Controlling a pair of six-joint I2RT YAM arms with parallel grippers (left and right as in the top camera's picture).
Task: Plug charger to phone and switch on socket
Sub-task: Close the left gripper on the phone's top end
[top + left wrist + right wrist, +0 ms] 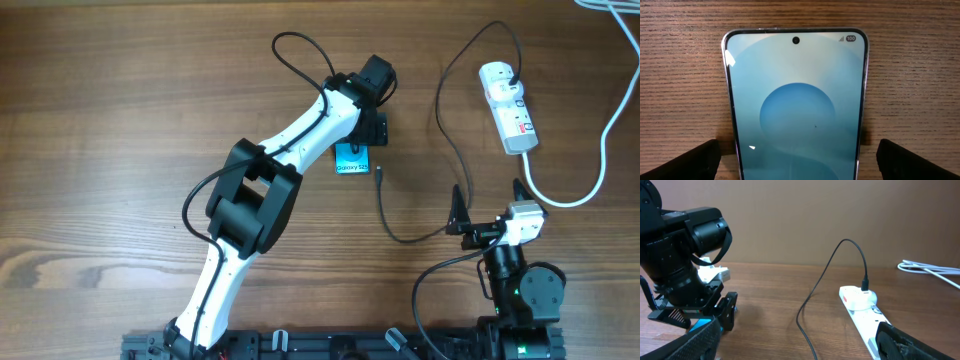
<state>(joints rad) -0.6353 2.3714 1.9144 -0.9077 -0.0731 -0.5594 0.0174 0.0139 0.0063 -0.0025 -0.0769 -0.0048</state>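
Brown wood-grain surface (120,100), with a plain tan wall (840,220) behind it in the right wrist view.

Counts:
- 1 phone (797,100)
- 1 socket (508,108)
- 1 charger (445,110)
- 1 white adapter (858,298)
- 1 thick white cord (600,150)
- 2 arms

The phone lies flat near the middle of the surface, screen up and lit turquoise, mostly under the left arm (290,140). The left fingers (695,162) are released and spread, one on each side of the phone, with a gap to each phone edge.

The socket sits at far right with the adapter plugged into its far end. The charger's thin black cable loops up from the adapter, then runs down and across the surface. Its plug tip lies on the wood just beside the phone, not in it.

The white cord leaves the socket's near end, curves right, and goes off the top edge.

The right arm (520,285) is at the near right. The right fingers (912,345) are released, wide apart and holding nothing, pointing toward the socket. The cable passes close by them in the overhead view. I cannot tell whether it touches them.
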